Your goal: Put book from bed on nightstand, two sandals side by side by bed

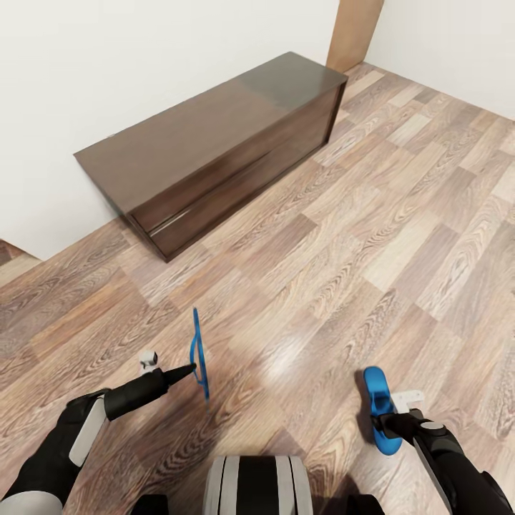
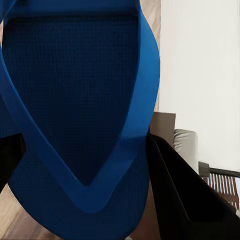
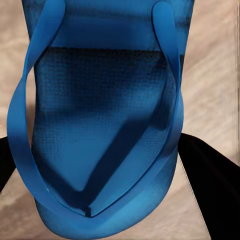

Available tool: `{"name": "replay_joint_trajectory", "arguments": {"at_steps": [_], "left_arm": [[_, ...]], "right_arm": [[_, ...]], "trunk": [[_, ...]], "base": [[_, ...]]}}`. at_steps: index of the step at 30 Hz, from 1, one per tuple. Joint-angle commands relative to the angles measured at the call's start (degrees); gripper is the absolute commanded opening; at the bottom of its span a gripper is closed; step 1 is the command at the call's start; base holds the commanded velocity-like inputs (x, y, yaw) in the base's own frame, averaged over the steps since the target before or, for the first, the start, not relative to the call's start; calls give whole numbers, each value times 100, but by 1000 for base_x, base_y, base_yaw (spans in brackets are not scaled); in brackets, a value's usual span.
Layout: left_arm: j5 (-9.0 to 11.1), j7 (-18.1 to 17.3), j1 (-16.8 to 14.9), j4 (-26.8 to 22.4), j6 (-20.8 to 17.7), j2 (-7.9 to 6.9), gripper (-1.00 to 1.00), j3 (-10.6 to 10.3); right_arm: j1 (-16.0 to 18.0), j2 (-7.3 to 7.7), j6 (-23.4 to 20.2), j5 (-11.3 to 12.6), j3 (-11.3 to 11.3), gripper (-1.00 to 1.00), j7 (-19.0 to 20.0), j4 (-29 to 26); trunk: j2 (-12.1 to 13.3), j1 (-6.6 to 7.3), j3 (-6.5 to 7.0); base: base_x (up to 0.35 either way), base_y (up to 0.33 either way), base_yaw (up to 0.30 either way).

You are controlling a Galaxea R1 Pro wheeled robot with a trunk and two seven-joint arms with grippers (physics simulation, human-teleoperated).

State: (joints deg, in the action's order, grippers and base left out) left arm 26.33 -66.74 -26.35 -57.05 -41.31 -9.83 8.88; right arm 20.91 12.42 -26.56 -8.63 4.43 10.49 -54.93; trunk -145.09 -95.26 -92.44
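Fingers (image 2: 185, 195) of the left gripper (image 1: 192, 369) clamped on one blue sandal (image 1: 199, 354), held edge-on and upright above the wooden floor (image 1: 372, 236), toe end between the fingers. Seen close in the left wrist view: sole and V-shaped strap (image 2: 120, 145) of that sandal, dark fingers on either side of its narrow end, a white wall (image 2: 200, 65) behind.

Fingers (image 3: 207, 185) of the right gripper (image 1: 383, 423) clamped on the other blue sandal (image 1: 379, 408), lying flatter, strap side facing up, over the floor near the lower right of the head view. Seen in the right wrist view: straps (image 3: 167, 100) meeting at the toe post (image 3: 90, 210) between the dark fingers, pale floor planks beneath. Whether this sandal touched the floor or hung just above it: could not tell.

Both sandals well apart from each other, one in each gripper, with the robot's trunk (image 1: 257, 483) between the arms at the bottom edge.

Farther off against the white wall (image 1: 107, 71): a long low dark brown cabinet (image 1: 214, 143) with a glossy top and drawer fronts. Behind its far end, a light brown wooden panel (image 1: 354, 28) in the corner of the room.
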Motion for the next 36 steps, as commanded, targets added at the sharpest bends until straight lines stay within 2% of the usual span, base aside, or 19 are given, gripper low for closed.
{"name": "replay_joint_trajectory", "arguments": {"at_steps": [1, 16, 25, 28, 32, 34, 36], "left_arm": [[4, -14, -1, 1, -25, -1, -100, -1], [12, -7, -1, 18, -24, 0, -100, -1], [4, 16, -1, 240, -16, 7, -100, -9], [-2, 26, -1, 603, 105, 3, -100, -3], [-13, 31, -1, 1217, 596, -40, -100, 3], [-107, 35, -1, 1625, 871, -127, -100, 6], [-323, 44, -1, 2032, 1190, -198, -100, 7]], "right_arm": [[1, -2, -25, -59, 14, -100, 50, -11], [-2, -2, -32, -59, 23, -100, 50, -62], [0, -2, -24, -59, 20, -100, 42, -62], [0, -2, -24, -55, 27, -100, 41, -57], [-2, -2, -38, -47, 44, -100, 47, -52], [-1, -2, -49, -44, 47, -100, 49, -50], [0, -1, -57, -40, 50, -100, 50, -46]], "trunk": [[0, 3, 20], [20, 42, 352], [32, 65, 551], [36, 73, 618], [42, 83, 707], [45, 88, 751], [47, 93, 795]], "base": [[0, 0, 0], [0, 0, 0], [0, 0, 0], [0, 0, 0], [0, 0, 0], [0, 0, 0], [0, 0, 0]]}}
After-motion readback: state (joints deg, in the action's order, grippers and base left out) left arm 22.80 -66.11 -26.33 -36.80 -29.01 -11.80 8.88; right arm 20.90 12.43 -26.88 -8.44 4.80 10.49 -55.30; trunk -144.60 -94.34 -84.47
